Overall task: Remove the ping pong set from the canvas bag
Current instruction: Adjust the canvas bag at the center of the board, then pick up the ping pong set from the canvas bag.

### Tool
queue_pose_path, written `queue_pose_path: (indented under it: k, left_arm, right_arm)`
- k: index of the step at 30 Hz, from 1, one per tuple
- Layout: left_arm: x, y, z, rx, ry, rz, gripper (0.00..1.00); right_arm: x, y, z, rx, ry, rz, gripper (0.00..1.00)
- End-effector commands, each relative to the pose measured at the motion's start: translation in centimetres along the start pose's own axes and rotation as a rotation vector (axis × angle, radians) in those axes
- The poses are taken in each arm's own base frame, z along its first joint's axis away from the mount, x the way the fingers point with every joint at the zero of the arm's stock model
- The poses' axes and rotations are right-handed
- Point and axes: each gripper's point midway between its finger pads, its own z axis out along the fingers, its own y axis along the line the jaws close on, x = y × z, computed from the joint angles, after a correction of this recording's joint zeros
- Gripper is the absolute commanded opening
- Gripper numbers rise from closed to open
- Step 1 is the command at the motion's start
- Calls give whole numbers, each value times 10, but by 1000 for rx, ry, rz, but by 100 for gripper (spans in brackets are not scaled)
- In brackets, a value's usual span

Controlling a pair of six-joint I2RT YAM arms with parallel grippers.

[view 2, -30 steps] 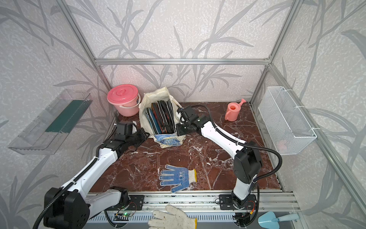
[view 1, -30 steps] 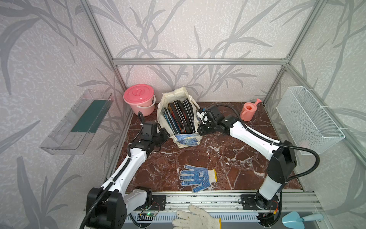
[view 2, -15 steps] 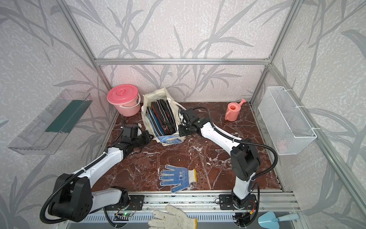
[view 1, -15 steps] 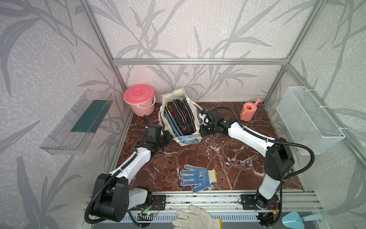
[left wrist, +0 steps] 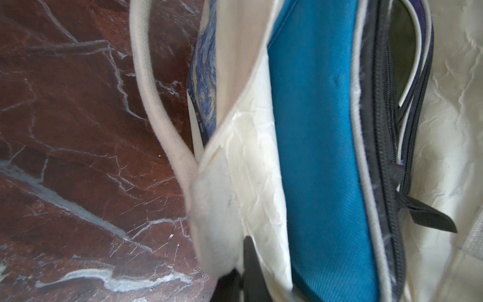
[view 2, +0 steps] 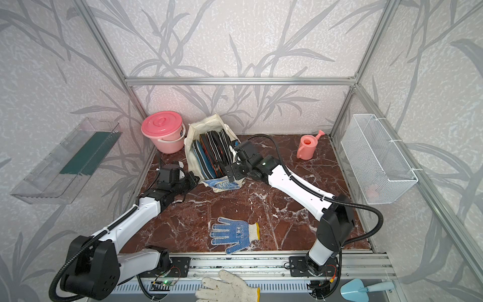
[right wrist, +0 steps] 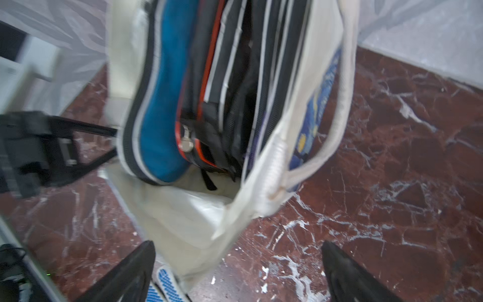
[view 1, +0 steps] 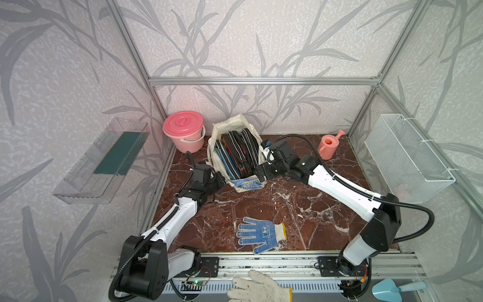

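Our closed left gripper [view 1: 221,180] pinches the rim of the canvas bag [view 1: 218,130] beside the pink bucket [view 1: 183,124]. Our right gripper [view 1: 260,173] gapes wide, empty, at its mouth. The whole ping pong set [view 1: 235,154] sits inside, nothing out yet.

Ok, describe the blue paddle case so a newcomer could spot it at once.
Against the back wall, beside the pink bucket, stands the open canvas bag. Cases stand on edge inside; the blue paddle case is outermost on the bucket side, bright blue with grey piping, its neighbours black.
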Motion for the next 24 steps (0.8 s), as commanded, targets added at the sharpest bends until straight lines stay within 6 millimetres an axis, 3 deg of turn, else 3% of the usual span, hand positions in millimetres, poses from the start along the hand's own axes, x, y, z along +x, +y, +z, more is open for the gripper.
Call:
queue_pose_path:
  k: [1,5,8,10,21,24]
  left_arm:
    - [-6,13,0,-41,-45,5,0]
    - [-7,8,0,-11,-56,4,0]
    - [-9,3,-1,12,-63,8,0]
    - [-10,1,-2,22,-67,12,0]
    - [-7,-7,-1,86,-69,45,0]
    - [-7,-7,-1,91,-74,46,0]
  right_arm:
    - [-27,22,-24,-19,-75,-85,99]
    - [-41,52,-17,-92,-82,-125,99]
    - [-42,71,8,-134,-51,-145,97]
    - [-44,79,23,-148,-39,-151,90]
    - [-38,103,89,-196,29,-147,73]
    - [-36,104,100,-191,39,-142,63]
